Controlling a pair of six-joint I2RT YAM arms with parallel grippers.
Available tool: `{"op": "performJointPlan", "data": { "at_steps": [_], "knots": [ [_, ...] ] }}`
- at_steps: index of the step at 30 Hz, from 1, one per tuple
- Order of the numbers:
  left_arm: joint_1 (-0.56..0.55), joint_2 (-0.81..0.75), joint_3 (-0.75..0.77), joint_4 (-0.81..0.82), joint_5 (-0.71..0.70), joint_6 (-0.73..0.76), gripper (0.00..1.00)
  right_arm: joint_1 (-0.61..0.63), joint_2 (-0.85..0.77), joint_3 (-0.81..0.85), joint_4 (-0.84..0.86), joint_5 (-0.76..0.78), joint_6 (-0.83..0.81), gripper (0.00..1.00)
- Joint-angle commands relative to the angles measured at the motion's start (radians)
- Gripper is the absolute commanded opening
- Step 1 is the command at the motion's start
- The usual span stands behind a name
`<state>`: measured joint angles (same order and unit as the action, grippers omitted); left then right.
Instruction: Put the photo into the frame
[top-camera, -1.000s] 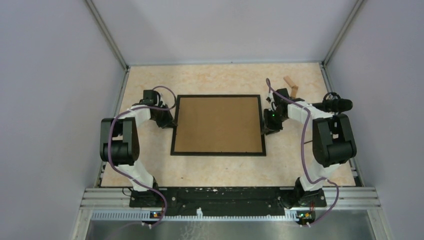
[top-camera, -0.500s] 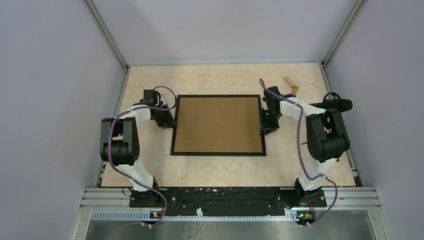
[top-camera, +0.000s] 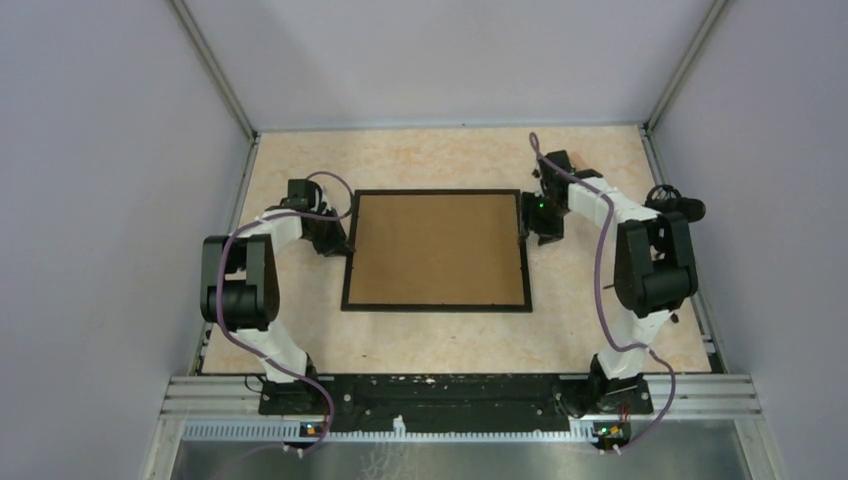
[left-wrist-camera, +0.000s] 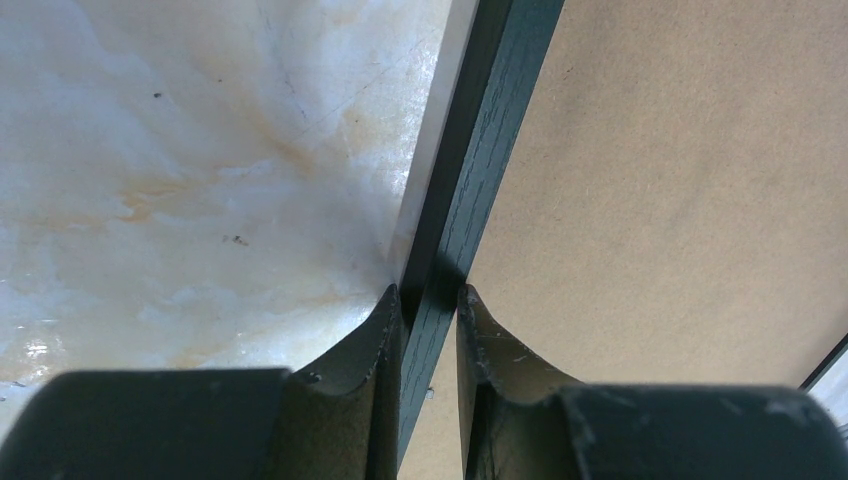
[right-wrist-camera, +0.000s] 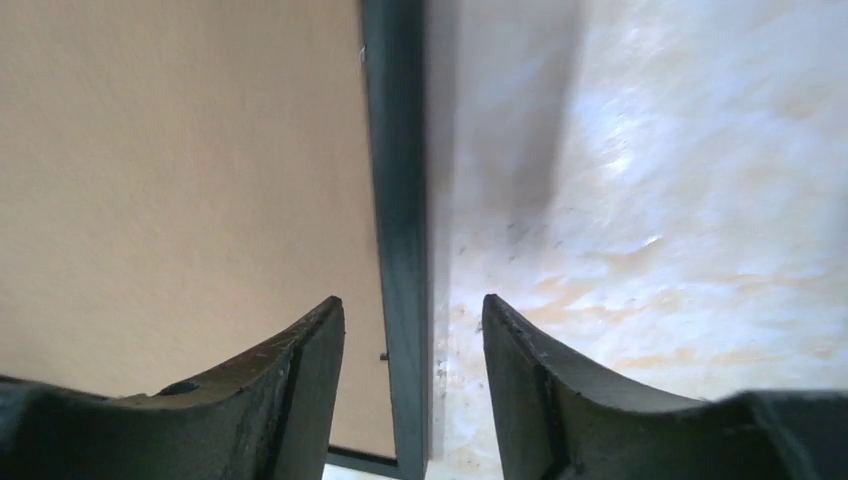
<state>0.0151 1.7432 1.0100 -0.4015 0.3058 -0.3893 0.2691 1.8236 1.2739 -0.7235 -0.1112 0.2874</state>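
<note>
Your left hand (left-wrist-camera: 430, 300) is pinching the left rail of the black picture frame (top-camera: 437, 250). The frame lies flat, brown backing board up, in the middle of the marbled worktop (top-camera: 440, 160). Your right hand (right-wrist-camera: 412, 305) is spread, one finger on each side of the right rail with a gap showing on both sides.

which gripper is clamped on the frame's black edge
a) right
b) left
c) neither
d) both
b: the left gripper pinches the frame by its black rail, while the right gripper only straddles the rail, open, with a gap on each side.
</note>
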Motion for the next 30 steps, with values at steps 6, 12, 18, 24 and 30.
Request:
{"op": "performJointPlan", "data": {
  "at_steps": [6, 12, 18, 24, 30],
  "knots": [
    [-0.007, 0.081, -0.057, -0.079, -0.141, 0.028, 0.00, -0.099, 0.085, 0.139, 0.122, -0.151, -0.041, 0.39],
    [-0.006, 0.095, -0.048, -0.077, -0.126, 0.028, 0.00, -0.112, 0.176, 0.222, 0.142, -0.138, -0.033, 0.33],
    [-0.007, 0.095, -0.047, -0.076, -0.122, 0.029, 0.00, -0.125, 0.221, 0.246, 0.133, -0.136, -0.037, 0.31],
    [-0.006, 0.100, -0.043, -0.077, -0.120, 0.029, 0.00, -0.146, 0.239, 0.257, 0.132, -0.138, -0.037, 0.31],
    [-0.006, 0.097, -0.045, -0.077, -0.124, 0.030, 0.00, -0.159, 0.228, 0.257, 0.130, -0.160, -0.038, 0.31]
  ]
}}
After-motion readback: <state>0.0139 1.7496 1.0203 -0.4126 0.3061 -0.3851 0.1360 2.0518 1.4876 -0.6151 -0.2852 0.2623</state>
